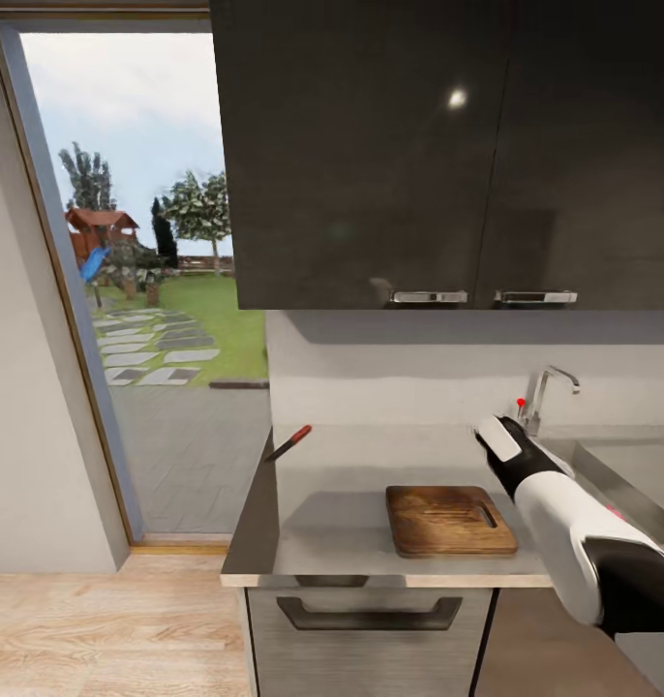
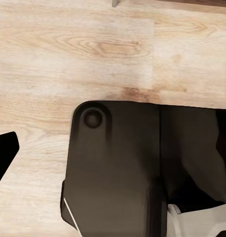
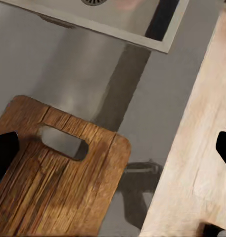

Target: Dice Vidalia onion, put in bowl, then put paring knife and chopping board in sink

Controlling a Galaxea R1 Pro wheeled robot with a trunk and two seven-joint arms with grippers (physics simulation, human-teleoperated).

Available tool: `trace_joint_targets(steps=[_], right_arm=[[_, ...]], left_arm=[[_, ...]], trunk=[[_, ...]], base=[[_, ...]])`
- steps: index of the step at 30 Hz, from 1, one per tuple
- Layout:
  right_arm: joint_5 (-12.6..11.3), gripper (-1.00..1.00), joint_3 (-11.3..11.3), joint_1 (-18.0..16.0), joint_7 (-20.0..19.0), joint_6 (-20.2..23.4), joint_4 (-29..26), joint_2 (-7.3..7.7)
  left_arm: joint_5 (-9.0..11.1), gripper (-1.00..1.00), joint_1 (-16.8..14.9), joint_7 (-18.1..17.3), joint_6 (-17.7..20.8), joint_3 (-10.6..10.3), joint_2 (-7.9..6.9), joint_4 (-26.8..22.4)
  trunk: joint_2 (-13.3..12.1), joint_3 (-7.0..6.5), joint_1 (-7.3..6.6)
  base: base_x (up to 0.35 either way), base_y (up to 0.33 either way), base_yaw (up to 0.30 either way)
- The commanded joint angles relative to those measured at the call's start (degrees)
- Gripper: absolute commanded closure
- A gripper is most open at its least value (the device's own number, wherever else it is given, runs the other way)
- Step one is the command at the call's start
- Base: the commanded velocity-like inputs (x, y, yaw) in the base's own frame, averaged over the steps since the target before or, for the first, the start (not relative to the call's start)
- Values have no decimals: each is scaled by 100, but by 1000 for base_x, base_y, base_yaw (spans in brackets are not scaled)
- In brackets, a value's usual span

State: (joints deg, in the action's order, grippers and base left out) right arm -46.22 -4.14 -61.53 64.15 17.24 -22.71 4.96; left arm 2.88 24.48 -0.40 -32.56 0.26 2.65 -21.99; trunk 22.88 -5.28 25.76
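- Head view: chopping board (image 1: 450, 520) flat on tabletop (image 1: 342, 484); paring knife (image 1: 288, 442) at far left edge, likely light, slippery; best taken by red handle.
- Left wrist view: over wooden floor (image 2: 68, 49); left end effector state unclear.
- Right wrist view: right end effector (image 3: 113, 150) spread open above board; pinkish onion (image 3: 126, 4) in sink (image 3: 142, 22).

Wooden chopping board (image 1: 450, 520) flat on grey countertop (image 1: 342, 528), near front edge. Red-handled knife (image 1: 287, 443) at counter's far left corner. Right arm (image 1: 564, 528) raised between board and sink (image 1: 634, 476); tap (image 1: 543, 391) behind.
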Motion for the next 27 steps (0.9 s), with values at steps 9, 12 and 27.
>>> trace_joint_targets(steps=[9, 12, 27], right_arm=[[-79, -100, -564, 1, 945, -99, 144, -8], [-85, -100, -578, 1, 986, -92, 145, -11], [-82, -100, -582, 1, 998, -78, 84, -34]], left_arm=[[28, -100, 4, -4, -5, 1, 22, -7], [28, -100, 4, -4, -5, 1, 24, 7], [28, -100, 4, -4, -5, 1, 25, 42]], trunk=[[3, 1, 2], [3, 1, 2], [3, 1, 2]], base=[[0, 0, 0], [0, 0, 0], [-48, 0, 0]])
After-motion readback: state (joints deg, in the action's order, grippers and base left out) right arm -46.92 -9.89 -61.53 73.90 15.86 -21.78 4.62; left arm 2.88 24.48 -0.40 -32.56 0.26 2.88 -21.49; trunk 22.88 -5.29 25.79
